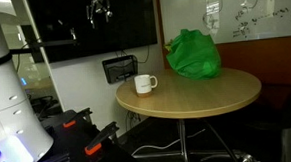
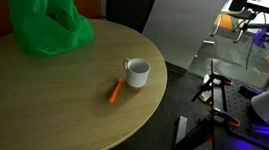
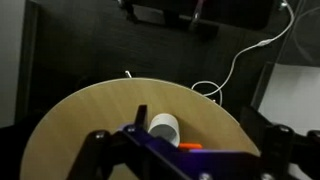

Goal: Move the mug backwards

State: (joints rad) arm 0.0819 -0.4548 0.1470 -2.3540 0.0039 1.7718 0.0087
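The small white mug stands upright near the edge of the round wooden table, with its handle out to the side. It also shows in an exterior view and from above in the wrist view. An orange marker lies on the table beside the mug and shows in the wrist view too. My gripper hangs high above the table, well clear of the mug, with its fingers spread apart and empty. In an exterior view it is a dark shape near the top.
A large green bag sits on the table behind the mug, also seen in an exterior view. A dark chair and a black box stand beside the table. Cables lie on the dark floor.
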